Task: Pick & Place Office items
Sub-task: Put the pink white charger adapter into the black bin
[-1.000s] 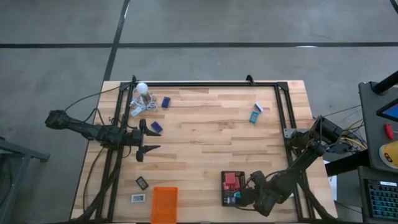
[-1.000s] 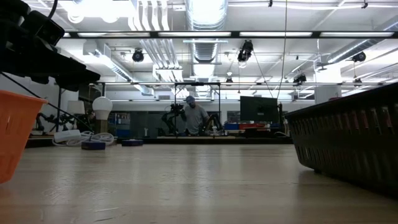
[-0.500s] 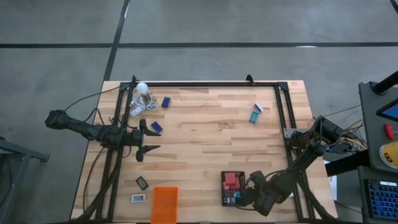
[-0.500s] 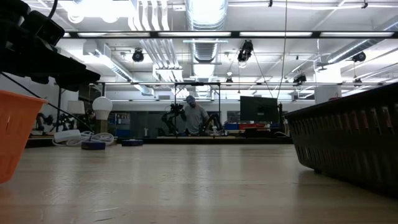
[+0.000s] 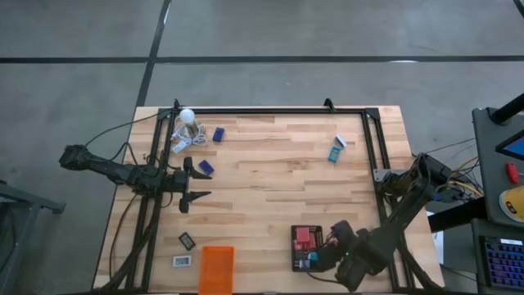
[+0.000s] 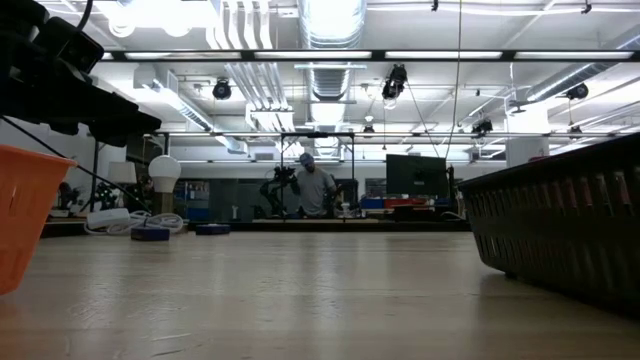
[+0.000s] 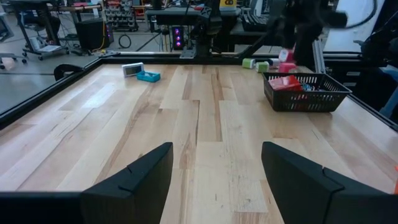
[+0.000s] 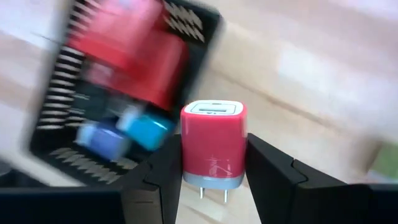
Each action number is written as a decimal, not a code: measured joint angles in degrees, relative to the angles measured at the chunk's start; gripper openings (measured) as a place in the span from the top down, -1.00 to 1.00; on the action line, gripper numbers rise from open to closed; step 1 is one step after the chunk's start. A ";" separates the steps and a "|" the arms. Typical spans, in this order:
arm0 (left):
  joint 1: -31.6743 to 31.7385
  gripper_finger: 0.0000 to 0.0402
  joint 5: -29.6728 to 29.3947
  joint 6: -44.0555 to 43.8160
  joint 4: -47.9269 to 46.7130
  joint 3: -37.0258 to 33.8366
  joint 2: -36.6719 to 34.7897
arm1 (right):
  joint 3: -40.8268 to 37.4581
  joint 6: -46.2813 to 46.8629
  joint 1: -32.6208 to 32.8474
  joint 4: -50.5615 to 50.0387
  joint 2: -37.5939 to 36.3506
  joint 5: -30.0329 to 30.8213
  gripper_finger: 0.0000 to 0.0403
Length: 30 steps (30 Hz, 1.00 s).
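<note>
The right gripper's [image 8: 212, 177] fingers [image 8: 163, 177] are clamped on the flat sides of a red plug-in charger [image 8: 213, 144], prongs hanging down, held just beside the black tray [image 5: 305, 248] at the worktop's [image 5: 278, 180] near right corner. It looks small, light, rigid and glossy, so the broad flat faces seem the safest hold, since the rounded edges could slip. The left gripper [image 5: 196, 183] waits with fingers apart over the left side, near a dark blue block [image 5: 205, 166].
</note>
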 joint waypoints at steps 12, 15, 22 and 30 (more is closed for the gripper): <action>0.01 -0.26 0.01 -0.01 0.00 0.00 0.02 | 6.09 -15.32 -4.32 -1.68 -0.13 7.13 0.28; -0.01 -0.26 0.00 -0.01 0.00 0.00 0.02 | 5.36 -20.87 -5.84 3.65 -0.11 6.81 0.28; 0.00 -0.26 0.00 -0.01 0.00 -0.01 0.02 | 5.06 -27.97 -7.96 11.61 1.02 4.36 0.28; -0.01 -0.26 -0.03 -0.01 0.01 0.00 0.00 | 5.02 -30.24 -8.55 17.54 5.92 -2.17 0.28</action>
